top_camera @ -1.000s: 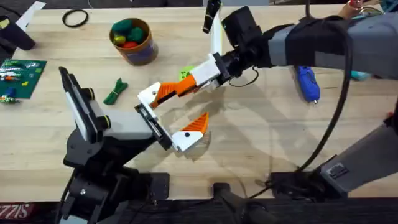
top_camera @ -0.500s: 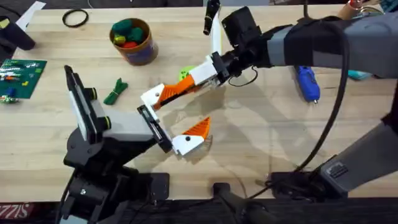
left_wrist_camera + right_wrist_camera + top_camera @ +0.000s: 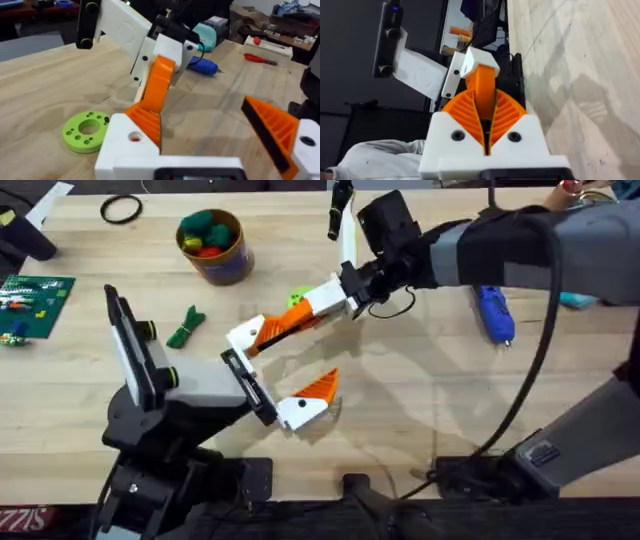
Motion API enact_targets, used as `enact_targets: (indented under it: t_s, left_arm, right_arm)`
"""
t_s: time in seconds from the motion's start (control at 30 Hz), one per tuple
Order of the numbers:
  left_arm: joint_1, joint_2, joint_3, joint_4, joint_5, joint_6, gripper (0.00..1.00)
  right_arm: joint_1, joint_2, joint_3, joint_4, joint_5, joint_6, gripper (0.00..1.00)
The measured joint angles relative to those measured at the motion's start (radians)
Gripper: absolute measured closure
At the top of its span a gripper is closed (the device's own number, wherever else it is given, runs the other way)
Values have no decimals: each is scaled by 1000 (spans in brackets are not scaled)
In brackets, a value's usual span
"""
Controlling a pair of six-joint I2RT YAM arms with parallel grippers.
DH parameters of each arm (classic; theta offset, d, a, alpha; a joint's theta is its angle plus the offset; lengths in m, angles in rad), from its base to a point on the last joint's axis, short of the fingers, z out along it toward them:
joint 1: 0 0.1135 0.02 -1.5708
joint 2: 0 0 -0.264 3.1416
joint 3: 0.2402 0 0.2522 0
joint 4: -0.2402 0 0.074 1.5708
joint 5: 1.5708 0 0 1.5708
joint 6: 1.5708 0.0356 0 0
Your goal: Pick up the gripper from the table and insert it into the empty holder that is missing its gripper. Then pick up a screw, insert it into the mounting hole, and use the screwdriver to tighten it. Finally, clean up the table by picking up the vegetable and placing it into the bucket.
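Observation:
My right gripper (image 3: 300,315) (image 3: 487,107) is shut on the loose gripper (image 3: 262,330) (image 3: 131,146), a white finger with an orange ribbed pad. It holds the finger's white base against the upper end of the black holder rail (image 3: 243,378) on my left arm. My left gripper (image 3: 290,365) stands open, its one mounted finger (image 3: 303,402) (image 3: 280,131) far from the held finger. The lime-green disc (image 3: 298,298) (image 3: 87,131) lies flat just behind. At the right lies the blue screwdriver (image 3: 495,315) (image 3: 202,66). The dark green vegetable (image 3: 185,326) lies left of centre, near the tan bucket (image 3: 225,268).
The bucket holds round green, red and yellow toys. A green circuit board (image 3: 35,305) sits at the left edge and a black ring (image 3: 121,210) at the back left. A red-handled tool (image 3: 257,58) lies far off. Bare wood spreads at the front right.
The left arm has shifted slightly to the right. The right gripper has nudged the held finger a little up and right along the rail. Nothing else has moved.

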Motion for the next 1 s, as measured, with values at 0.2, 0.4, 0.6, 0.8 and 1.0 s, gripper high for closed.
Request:
enact_targets:
  t_s: [0.2, 0.4, 0.6, 0.8, 1.0]
  left_arm:
    - [0, 0, 0, 0, 0, 2, 7]
    - [3, 0, 0, 0, -10, 4, 7]
    - [8, 0, 0, 0, -23, 6, 7]
    - [8, 0, 0, 0, -24, 6, 7]
    - [8, 0, 0, 0, -25, 5, 7]
  right_arm:
    - [1, 0, 0, 0, 0, 10, 993]
    - [11, 0, 0, 44, 6, 43, 993]
    - [18, 0, 0, 91, 23, 108, 993]
    - [18, 0, 0, 94, 23, 133, 993]
    - [19, 0, 0, 95, 23, 137, 909]
